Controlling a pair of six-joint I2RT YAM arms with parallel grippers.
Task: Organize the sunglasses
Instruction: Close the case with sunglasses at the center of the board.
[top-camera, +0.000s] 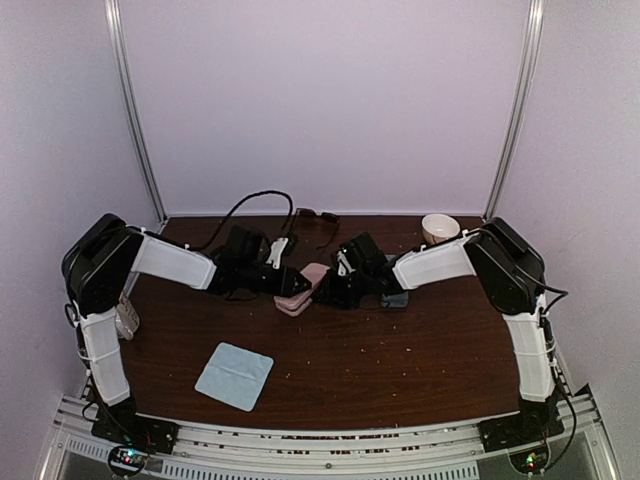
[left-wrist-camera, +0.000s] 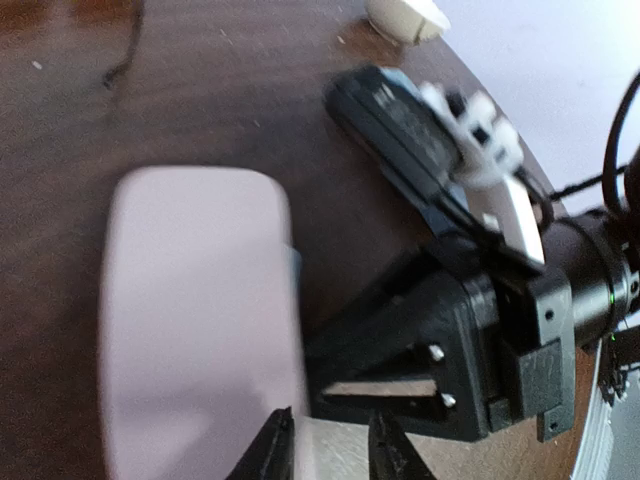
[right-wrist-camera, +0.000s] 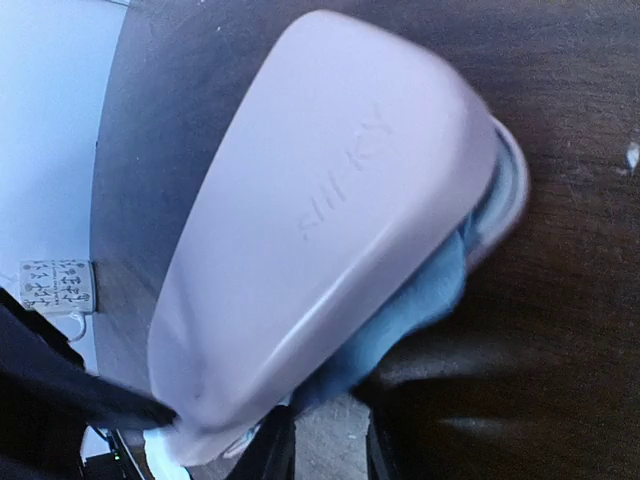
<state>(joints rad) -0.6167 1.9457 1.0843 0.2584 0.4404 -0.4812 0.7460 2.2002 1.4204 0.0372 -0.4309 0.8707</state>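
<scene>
Pink case: centre of worktop, lid down or nearly so. Light-blue cloth corner sticks out of the seam on one side.
Left hand: comes in from 9 o'clock, tips at the case's edge. Fingers a bit apart w/ something pale btwn them. Can't tell if it's gripping or just touching.
Right hand: comes in from 3 o'clock, tips at the opposite edge of the case. Fingers narrowly apart. Can't tell if anything is held.
Dark sunglasses: at 12 o'clock by the back edge, loose on the worktop, well apart from both hands.
2nd pair (thin wire frame): not seen in any view. Could be inside the pink case, can't confirm.
Loose cloth: light blue, flat at 7 o'clock, not in use.
Grey-blue thing: just under the right arm at approx 3 o'clock of the case, prob a 2nd case, too hidden to be sure.
Bowl: 1 o'clock corner, not part of the job.
Progress (est.): approx halfway at best. One case is being shut w/ a cloth in it.
Left to do: dark pair needs casing, prob w/ the loose cloth, and the poking corner wants tucking in.
</scene>
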